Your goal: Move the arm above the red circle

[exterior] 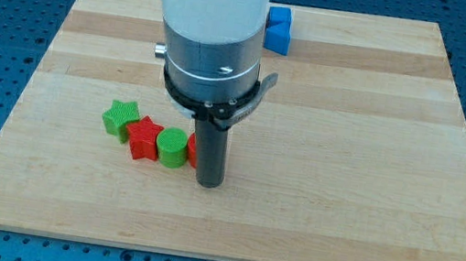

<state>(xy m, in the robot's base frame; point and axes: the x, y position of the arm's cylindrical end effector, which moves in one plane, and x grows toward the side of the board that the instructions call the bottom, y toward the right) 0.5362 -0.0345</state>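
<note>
- so there's a row on the wooden board (348,166): green star block (121,117), red star block (145,139), green cylinder block (172,147), running left to right
- red block (192,150) sits just right of that cylinder, mostly hidden behind my tip (208,182)
- blue block (278,29) is way off near the view's top edge

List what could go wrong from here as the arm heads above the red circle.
1. My tip stands right in front of a red block that is mostly hidden by the rod; any sideways slide could shove it.
2. That block sits against the green cylinder, next to the red star and green star, so one push may disturb the whole row.
3. Its shape cannot be confirmed as the circle.
</note>
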